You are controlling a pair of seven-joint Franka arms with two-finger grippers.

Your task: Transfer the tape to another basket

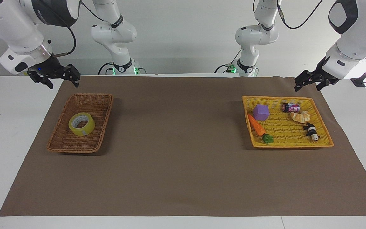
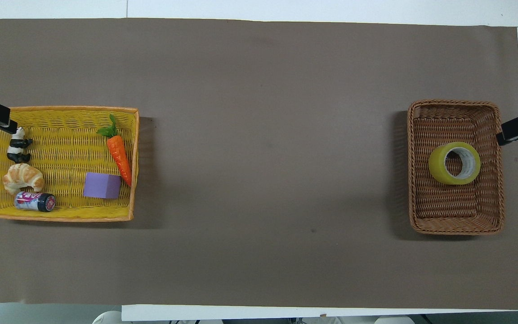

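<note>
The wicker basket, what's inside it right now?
Only the tape, lying flat on the floor of the wicker basket. Its core shows weave through the hole; the patch of floor under the ring itself is covered.
</note>
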